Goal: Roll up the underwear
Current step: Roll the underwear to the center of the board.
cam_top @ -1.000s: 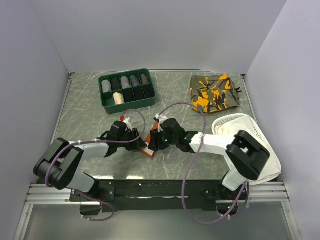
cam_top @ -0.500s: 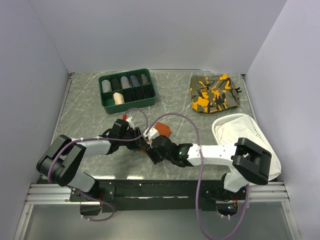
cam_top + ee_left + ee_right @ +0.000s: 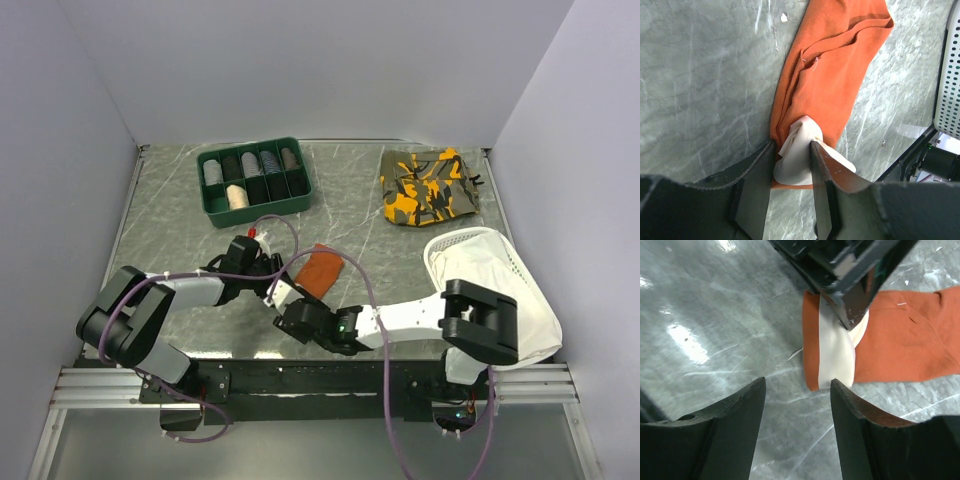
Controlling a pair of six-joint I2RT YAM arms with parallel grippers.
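Now the underwear [image 3: 320,272] lies near the tray [image 3: 262,209], on its robot side, soft, light and limp, its cream waistband end, the best place to hold, pinched by the left gripper [image 3: 791,150], while the right gripper [image 3: 797,385] hangs beside it, open and empty.

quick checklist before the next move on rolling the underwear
1. left gripper shut on the cream waistband end of the underwear: ok
2. right gripper open and empty: ok
3. roll begun: not ok, the underwear lies as a flat strip on the table
4. green tray and camouflage garment well clear of the work: ok
5. right gripper squared to the near edge of the underwear: cannot tell
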